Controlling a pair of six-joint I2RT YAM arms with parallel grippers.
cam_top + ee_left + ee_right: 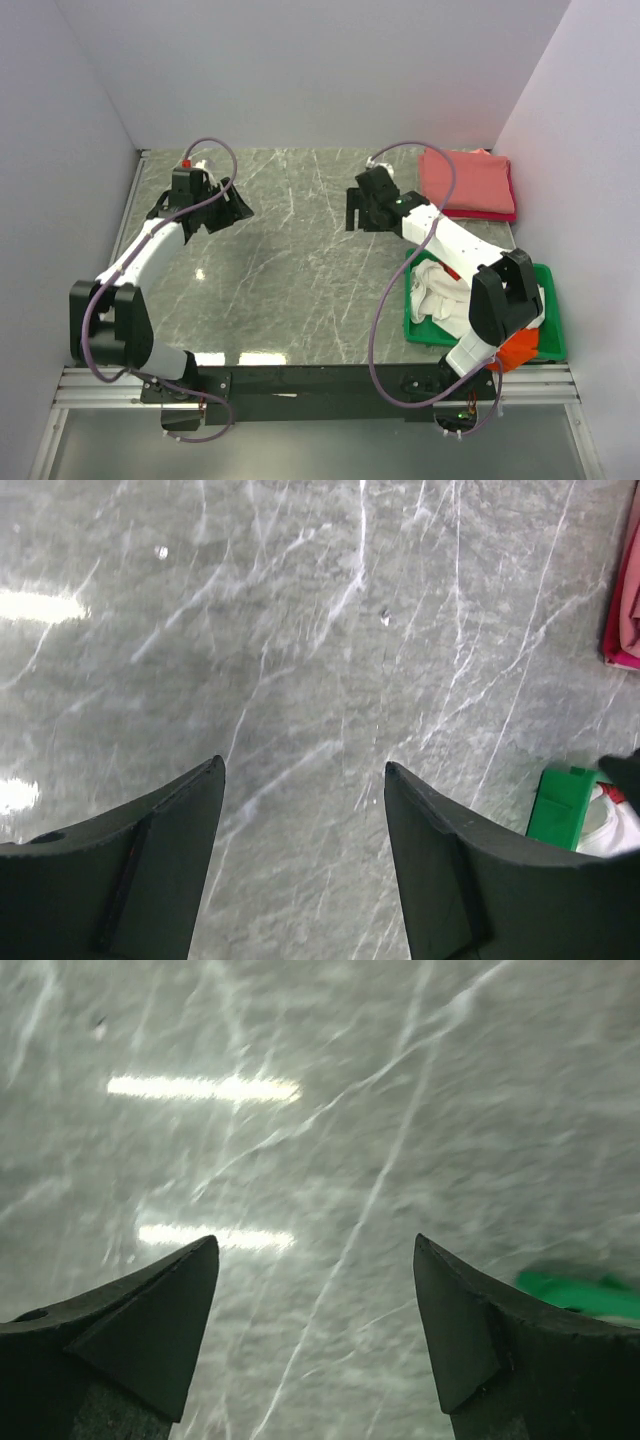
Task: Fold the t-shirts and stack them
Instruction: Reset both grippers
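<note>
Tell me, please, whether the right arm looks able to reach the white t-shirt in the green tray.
Probably yes: the right gripper is open and empty over the table, and the white t-shirt lies in the green tray close by, though the arm's own forearm crosses above it.

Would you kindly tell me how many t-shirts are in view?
4: salmon t-shirt folded atop crimson t-shirt, far right; white t-shirt and orange t-shirt in the green tray, near right. The right arm may hide more.
</note>
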